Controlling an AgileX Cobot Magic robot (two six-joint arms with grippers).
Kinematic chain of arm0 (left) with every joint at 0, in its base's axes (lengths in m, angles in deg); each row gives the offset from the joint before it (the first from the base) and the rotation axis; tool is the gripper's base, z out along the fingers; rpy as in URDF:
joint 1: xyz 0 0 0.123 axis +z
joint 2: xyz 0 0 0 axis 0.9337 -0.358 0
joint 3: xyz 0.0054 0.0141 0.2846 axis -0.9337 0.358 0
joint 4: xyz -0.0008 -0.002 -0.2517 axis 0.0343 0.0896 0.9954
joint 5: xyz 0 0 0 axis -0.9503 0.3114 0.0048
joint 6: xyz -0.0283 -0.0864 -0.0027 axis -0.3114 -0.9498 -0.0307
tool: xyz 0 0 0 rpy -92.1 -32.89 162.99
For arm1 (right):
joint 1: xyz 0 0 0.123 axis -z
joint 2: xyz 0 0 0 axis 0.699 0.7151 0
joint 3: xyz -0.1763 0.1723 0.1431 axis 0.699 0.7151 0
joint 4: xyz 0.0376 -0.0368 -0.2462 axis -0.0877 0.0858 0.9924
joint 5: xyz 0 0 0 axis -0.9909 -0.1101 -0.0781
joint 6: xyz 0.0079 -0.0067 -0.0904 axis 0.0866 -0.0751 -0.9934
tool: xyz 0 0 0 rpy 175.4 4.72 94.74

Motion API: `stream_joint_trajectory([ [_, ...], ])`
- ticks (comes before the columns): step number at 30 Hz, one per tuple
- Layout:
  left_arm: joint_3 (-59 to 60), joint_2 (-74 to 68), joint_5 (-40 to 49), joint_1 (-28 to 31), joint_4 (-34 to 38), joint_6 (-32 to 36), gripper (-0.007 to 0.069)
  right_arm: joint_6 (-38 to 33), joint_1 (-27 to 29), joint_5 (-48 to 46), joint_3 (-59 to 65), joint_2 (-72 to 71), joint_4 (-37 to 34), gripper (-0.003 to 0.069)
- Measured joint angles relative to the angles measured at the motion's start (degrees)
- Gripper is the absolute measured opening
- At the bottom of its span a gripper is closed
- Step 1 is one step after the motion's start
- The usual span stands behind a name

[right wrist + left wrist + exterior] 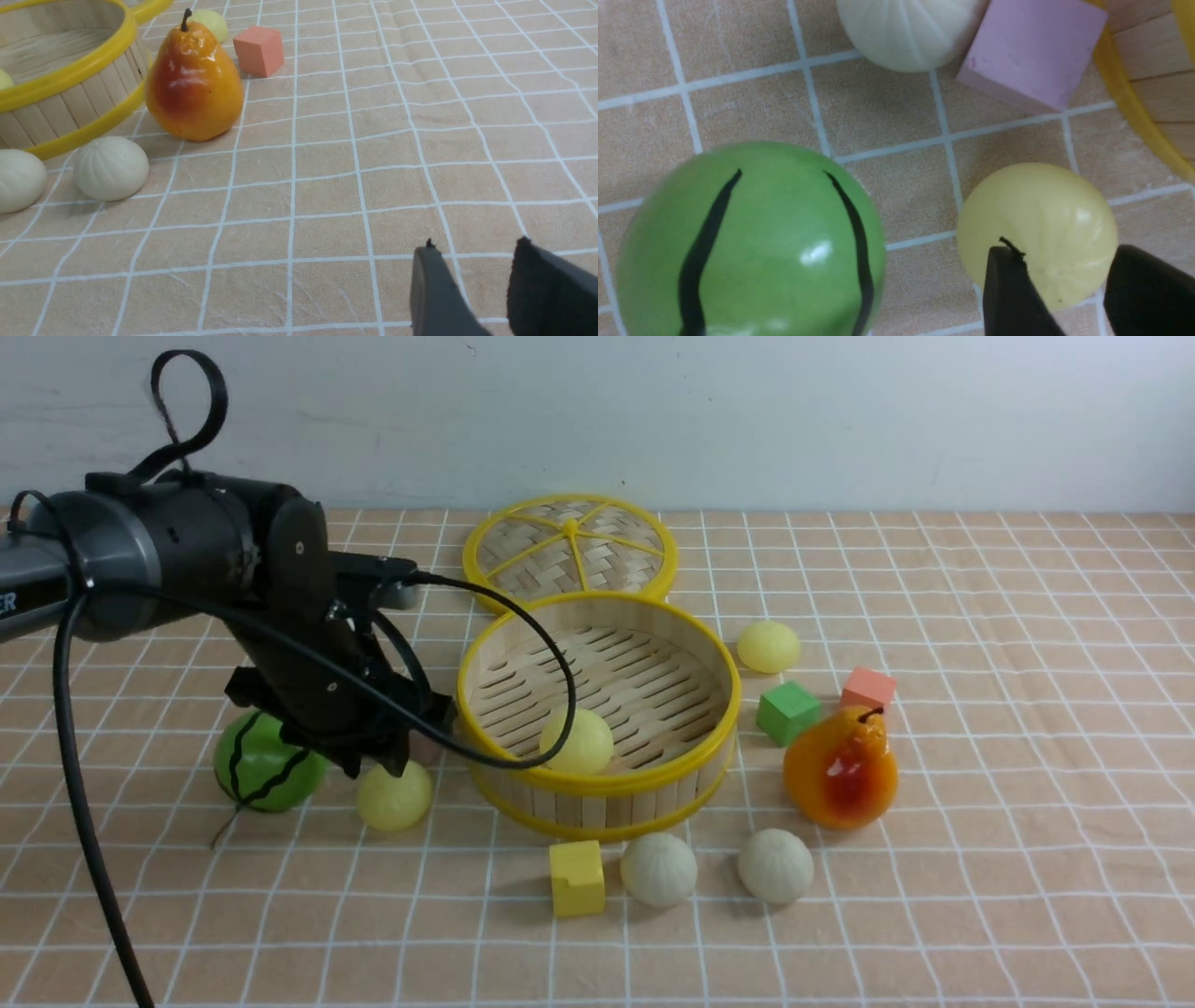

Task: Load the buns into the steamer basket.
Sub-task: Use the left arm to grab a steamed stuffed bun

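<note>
The steamer basket [607,807] stands mid-table with one pale yellow bun [579,742] inside. My left gripper [390,761] is open, its fingers just above another yellow bun [394,795] left of the basket; in the left wrist view that bun [1036,228] lies under the open fingers [1008,289], next to the basket rim [1134,112]. An off-white bun [910,32] lies beyond it, hidden in the front view. Two off-white buns [658,868] [775,865] lie in front of the basket, a third yellow bun [768,646] at its right. My right gripper [475,245] is open and empty over bare cloth.
A green watermelon ball [266,765] sits just left of the left gripper, a pink cube [1031,46] by the basket wall. The woven lid [569,551] lies behind the basket. A pear [840,770], green cube [789,711], salmon cube [868,689] and yellow cube [576,877] stand around.
</note>
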Motion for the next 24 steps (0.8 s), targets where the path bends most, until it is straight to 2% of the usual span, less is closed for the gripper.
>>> stream_joint_trajectory([
  [14,0.0,-3.3,-4.7,0.0,0.0,-0.1,0.0288,0.0,0.0,0.0,0.0,0.0,0.0,0.0239],
  [16,0.0,-3.5,-4.0,0.0,0.3,-0.7,0.0225,0.0,0.0,0.0,0.0,0.0,0.0,0.0239],
  [19,0.0,-3.5,-2.7,0.0,0.4,-0.7,0.0066,0.0,0.0,0.0,0.0,0.0,0.0,0.0239],
  [20,0.0,-3.5,-2.6,0.0,0.5,-0.7,0.0055,0.0,0.0,0.0,0.0,0.0,0.0,0.0239],
  [22,-0.1,-3.4,-1.7,0.0,0.5,-0.7,-0.0013,0.0,0.0,0.0,0.0,0.0,0.0,0.0239],
  [24,-0.3,-3.0,-0.2,0.0,0.5,-0.7,-0.0013,0.0,0.0,0.0,0.0,0.0,0.0,0.0239],
])
